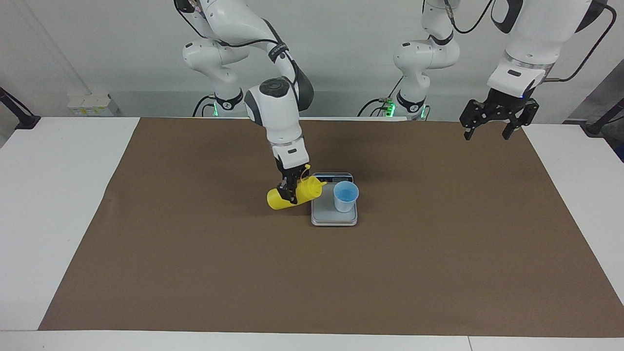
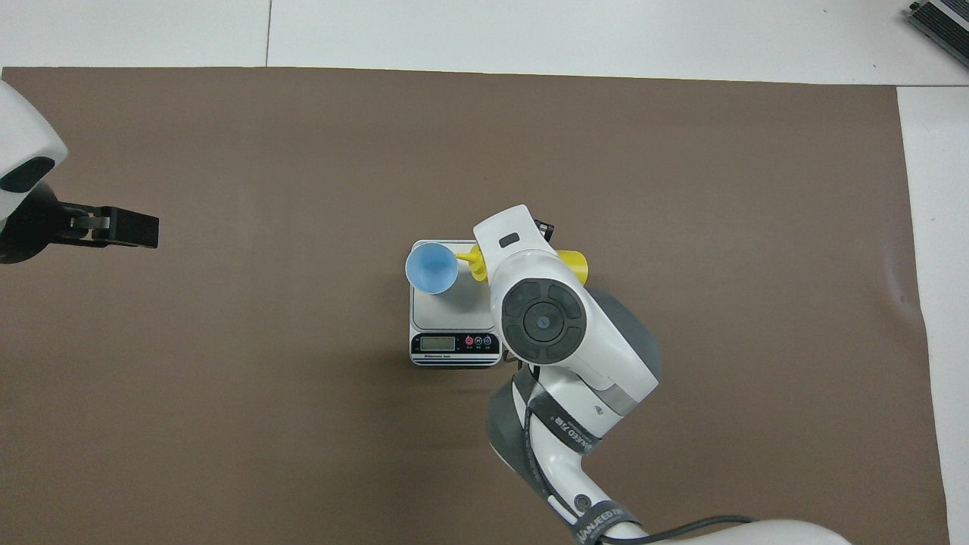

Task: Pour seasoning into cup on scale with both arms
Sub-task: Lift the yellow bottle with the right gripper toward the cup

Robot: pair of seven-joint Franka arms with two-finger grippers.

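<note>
The yellow seasoning bottle (image 1: 302,191) is tipped almost flat, with my right gripper (image 1: 291,191) shut around its middle. Its nozzle (image 2: 473,262) points at the cup and ends close beside the rim, over the scale's edge. The light-blue cup (image 1: 345,196) (image 2: 431,267) stands upright on the scale (image 1: 322,209) (image 2: 473,303), at the corner away from the display and toward the left arm's end. In the overhead view the right wrist hides the gripper; only the bottle's base (image 2: 575,263) and nozzle show. My left gripper (image 1: 486,131) (image 2: 140,229) hangs open and empty over the mat's edge, waiting.
A brown mat (image 1: 195,273) covers most of the white table (image 1: 58,195). The scale's display strip (image 2: 454,343) faces the robots. The right arm's elbow and forearm (image 2: 575,356) hang over the mat beside the scale.
</note>
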